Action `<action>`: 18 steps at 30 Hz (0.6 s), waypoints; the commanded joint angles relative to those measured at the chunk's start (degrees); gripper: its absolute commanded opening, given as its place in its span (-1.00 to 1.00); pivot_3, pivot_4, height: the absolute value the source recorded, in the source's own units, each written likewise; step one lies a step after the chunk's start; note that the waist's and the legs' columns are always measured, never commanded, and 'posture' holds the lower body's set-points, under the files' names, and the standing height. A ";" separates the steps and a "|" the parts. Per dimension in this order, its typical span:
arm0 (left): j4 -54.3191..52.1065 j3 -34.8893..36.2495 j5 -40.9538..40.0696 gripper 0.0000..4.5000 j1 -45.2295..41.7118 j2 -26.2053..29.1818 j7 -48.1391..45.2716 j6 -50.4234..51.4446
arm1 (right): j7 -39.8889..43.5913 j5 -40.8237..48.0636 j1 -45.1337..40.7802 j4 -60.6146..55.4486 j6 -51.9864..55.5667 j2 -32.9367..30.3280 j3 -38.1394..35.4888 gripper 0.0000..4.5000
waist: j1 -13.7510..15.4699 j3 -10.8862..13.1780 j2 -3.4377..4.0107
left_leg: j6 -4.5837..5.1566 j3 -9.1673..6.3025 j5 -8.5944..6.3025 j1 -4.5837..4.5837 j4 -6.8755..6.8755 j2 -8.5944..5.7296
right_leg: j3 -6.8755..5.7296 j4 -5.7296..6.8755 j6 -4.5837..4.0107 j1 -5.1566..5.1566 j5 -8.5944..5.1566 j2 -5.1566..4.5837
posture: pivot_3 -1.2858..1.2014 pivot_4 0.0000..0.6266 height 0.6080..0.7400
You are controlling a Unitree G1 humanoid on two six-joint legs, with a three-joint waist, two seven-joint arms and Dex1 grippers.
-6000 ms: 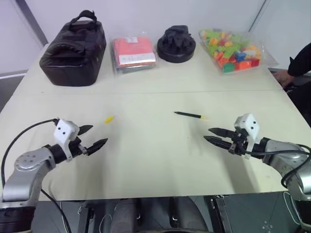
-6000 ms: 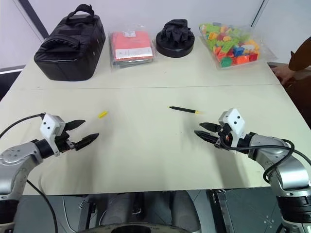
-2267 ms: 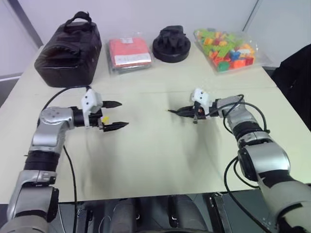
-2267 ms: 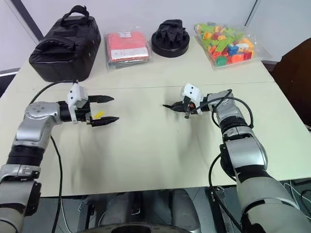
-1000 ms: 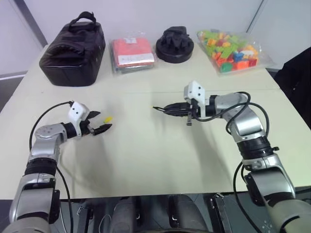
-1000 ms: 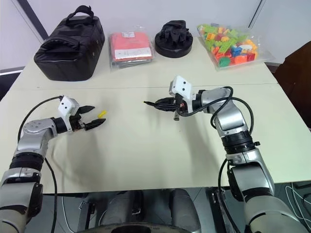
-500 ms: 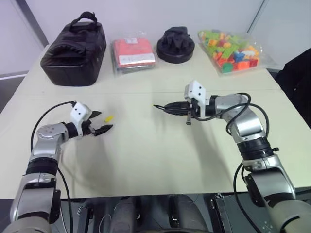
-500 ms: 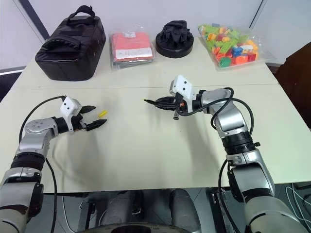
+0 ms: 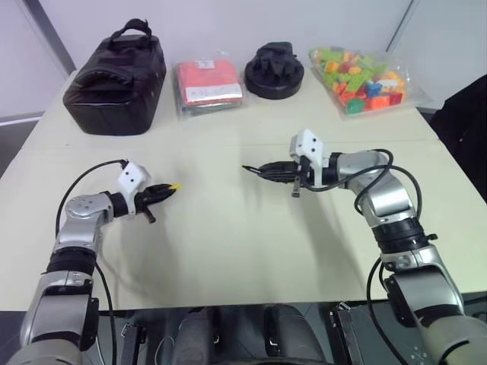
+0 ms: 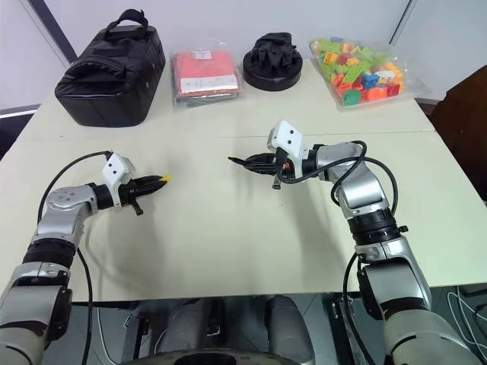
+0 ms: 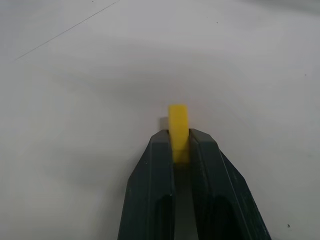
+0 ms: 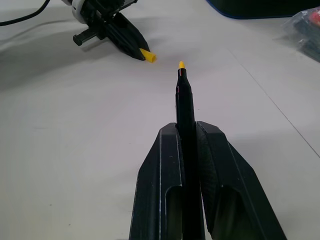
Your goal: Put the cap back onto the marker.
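My left gripper point(image 9: 161, 192) is shut on the tiny yellow cap point(image 9: 175, 185), low over the left side of the cream table point(image 9: 228, 243). In the left wrist view the cap point(image 11: 178, 120) pokes out from between the two black fingertips point(image 11: 160, 150). Held above the table's middle, my right gripper point(image 9: 268, 170) is shut on the thin black marker point(image 12: 184, 95). The marker's yellow tip point(image 12: 181, 64) points left toward the cap point(image 12: 148, 55) and the left gripper point(image 12: 132, 50), with a gap between them.
Along the table's far edge stand a black bag point(image 9: 114, 76), a red packet in clear wrap point(image 9: 209, 82), a black round object point(image 9: 274, 68) and a clear bag of colourful bricks point(image 9: 361, 68). A person's dark sleeve point(image 9: 468, 106) shows at the right edge.
My left gripper's fingers have closed from open onto the yellow cap. The right gripper has closed on the marker and moved it over the table's middle.
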 commanded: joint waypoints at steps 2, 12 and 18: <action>0.09 0.74 0.22 -0.99 -2.19 1.35 0.60 0.03 | 0.29 0.58 -0.86 -0.32 -2.62 -1.05 -1.11 -1.00 | 0.02 0.00 0.00 | 0.00 0.00 0.00 0.00 0.00 0.00 | 0.00 0.00 0.00 0.00 0.00 0.00 | 0.03 -0.52 1.00; -15.24 -2.79 -2.95 -0.99 -11.41 2.54 -9.59 7.50 | 6.40 -5.02 -9.64 12.47 -14.49 -5.05 2.43 -1.00 | -0.12 0.04 -0.06 | 0.01 0.04 0.00 -0.10 0.02 -0.05 | 0.01 -0.07 0.01 -0.04 0.00 0.03 | 0.03 -0.52 1.00; -20.28 -6.54 -4.09 -0.99 -14.05 -0.48 -13.48 9.56 | 7.23 -6.81 -13.85 18.39 -19.26 -3.27 3.61 -1.00 | -0.34 0.04 -0.04 | -0.02 0.12 0.02 -0.08 -0.01 0.01 | 0.05 -0.08 0.01 -0.07 -0.01 0.17 | 0.03 -0.52 1.00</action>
